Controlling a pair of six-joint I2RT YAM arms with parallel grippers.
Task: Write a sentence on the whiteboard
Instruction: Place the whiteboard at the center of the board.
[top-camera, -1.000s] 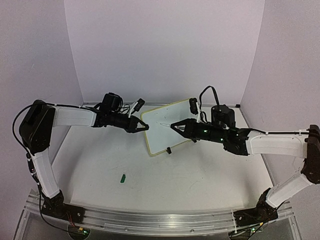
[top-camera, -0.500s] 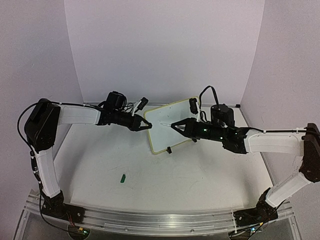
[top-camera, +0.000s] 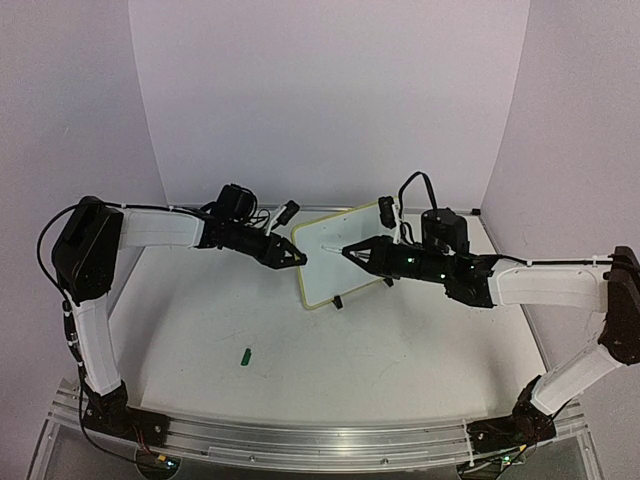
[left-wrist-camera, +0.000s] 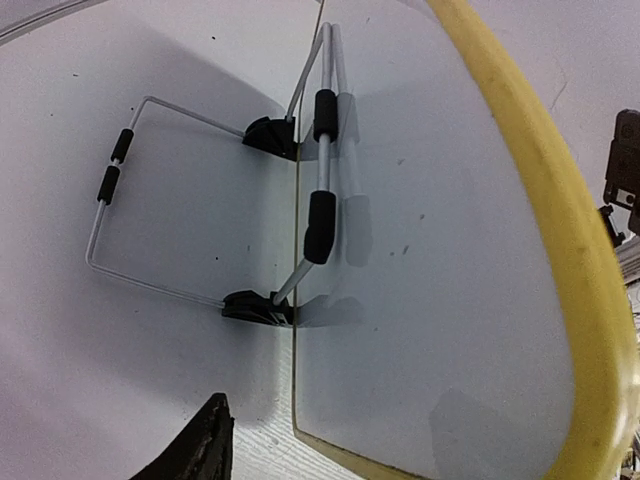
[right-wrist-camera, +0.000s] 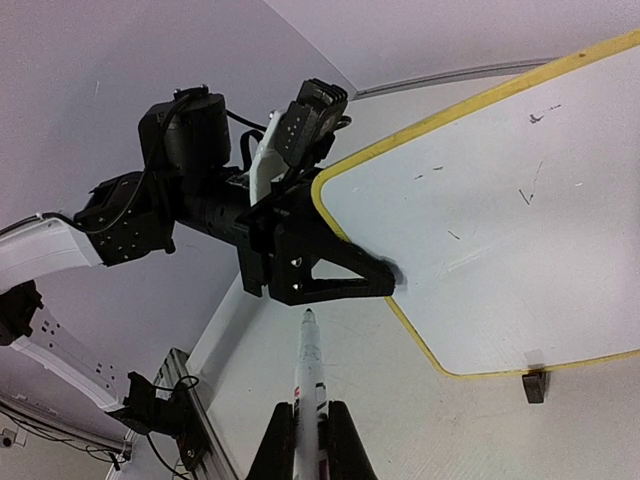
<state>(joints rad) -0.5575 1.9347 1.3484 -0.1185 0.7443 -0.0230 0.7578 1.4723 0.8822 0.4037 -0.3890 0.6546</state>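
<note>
Whiteboard: the whiteboard (top-camera: 332, 276) stands toward the back of the table (top-camera: 400, 350), between the two arms, leaning back with its white face turned to the right arm so a pen can reach it
Stand: from behind, a wire stand (left-wrist-camera: 322, 160) with black sleeves props the board; judging by how light it looks, a push from the pen could tip or slide it
Left gripper: the left gripper (top-camera: 290, 256) is at the board's left yellow rim, one black finger lying across the front face near the edge, seemingly there to brace the board against writing pressure
Left jaws: I cannot tell whether they pinch the rim or stand loose around it
Right gripper: the right gripper (right-wrist-camera: 308, 412) is clamped on a white marker (right-wrist-camera: 307, 370), held along the line of the fingers so the tip leads
Marker tip: aimed at the left part of the board's face, close to it; contact cannot be made out
Sentence: no sentence shows on the board, only a few faint specks, so the writing appears not yet begun
Cap: a small green cap (top-camera: 245, 354) lies on the table well apart from the board, nearer the left arm's base, out of the way of both arms
Next move, as a judgement: the tip must meet the face gently while the board is kept from shifting
</note>
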